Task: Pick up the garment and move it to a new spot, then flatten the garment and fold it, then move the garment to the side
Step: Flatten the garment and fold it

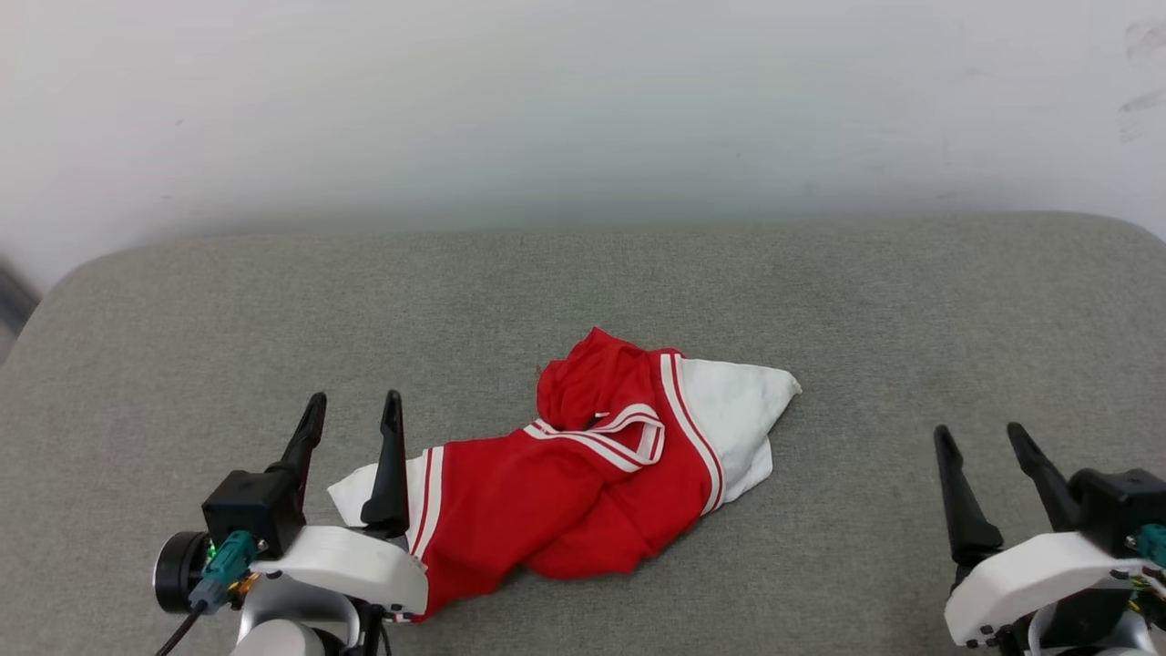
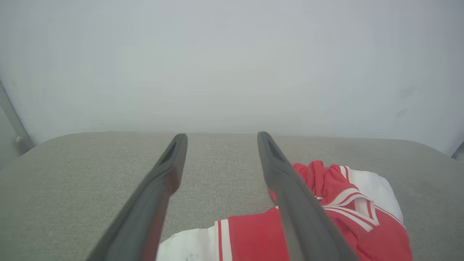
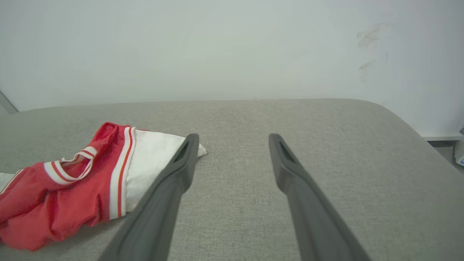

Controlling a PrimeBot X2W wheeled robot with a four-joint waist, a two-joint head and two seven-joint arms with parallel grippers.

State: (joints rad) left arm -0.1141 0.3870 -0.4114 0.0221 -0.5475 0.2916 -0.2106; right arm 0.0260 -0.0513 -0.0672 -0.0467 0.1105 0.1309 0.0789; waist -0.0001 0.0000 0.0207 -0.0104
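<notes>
The garment (image 1: 583, 474) is a red T-shirt with white sleeves and red-and-white striped trim, lying crumpled in a heap on the grey cushioned surface (image 1: 583, 292). My left gripper (image 1: 353, 408) stands open at the garment's left end, well above its white sleeve, with nothing between the fingers. In the left wrist view the garment (image 2: 326, 224) lies to the right of the open left gripper (image 2: 220, 137). My right gripper (image 1: 986, 439) is open well to the garment's right. The right wrist view shows the garment (image 3: 72, 181) left of the open right gripper (image 3: 233, 137).
The grey surface has rounded far corners and ends at a pale wall (image 1: 583, 100) behind it. Bare fabric extends around the garment on the far side and to the right. A dark gap (image 1: 14, 305) shows past the surface's left corner.
</notes>
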